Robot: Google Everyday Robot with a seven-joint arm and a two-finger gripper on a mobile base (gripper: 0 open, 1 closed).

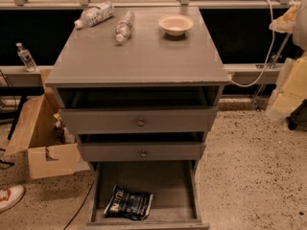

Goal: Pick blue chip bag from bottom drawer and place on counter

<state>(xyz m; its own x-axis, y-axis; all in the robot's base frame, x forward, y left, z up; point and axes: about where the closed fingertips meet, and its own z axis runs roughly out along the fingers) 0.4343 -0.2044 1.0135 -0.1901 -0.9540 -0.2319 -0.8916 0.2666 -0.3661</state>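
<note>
The blue chip bag [128, 202] lies flat and crumpled in the open bottom drawer [184, 195], toward its front left. The two shallower drawers above, each with a round knob, are pulled out a little. The counter [144, 51] is the grey top of the cabinet. My gripper [290, 16] shows only as a pale blurred shape at the right edge, level with the front half of the counter and far above and to the right of the bag. It holds nothing that I can see.
On the back of the counter lie two clear plastic bottles [94, 14] [124, 26], and a white bowl [175, 24] stands there. An open cardboard box [41, 143] stands on the floor to the left. A white cable [268, 42] hangs at the right. A shoe [9, 197] is at the bottom left.
</note>
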